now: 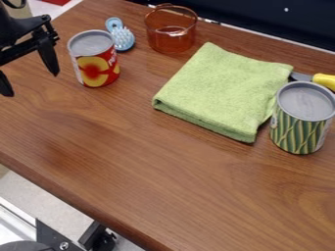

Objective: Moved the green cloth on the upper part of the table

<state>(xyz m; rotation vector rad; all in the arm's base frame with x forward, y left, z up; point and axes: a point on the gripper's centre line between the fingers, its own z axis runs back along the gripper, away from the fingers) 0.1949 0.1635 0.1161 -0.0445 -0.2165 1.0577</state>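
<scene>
The counter [150, 171] has a brown wood-grain top; its near edge runs diagonally from the left side toward the bottom of the view. A folded green cloth [219, 93] lies flat on the upper part. Upright on the surface stand a can with a red and yellow label [97, 68], near the upper left, and a green-patterned can [298, 130], just beside the cloth's right side. A transparent orange cup [171, 39] stands behind the cloth. A blue brush [122, 38], white bristles up, lies between the red-labelled can and the cup. A yellow-handled utensil [324, 81] lies behind the green-patterned can, partly hidden.
</scene>
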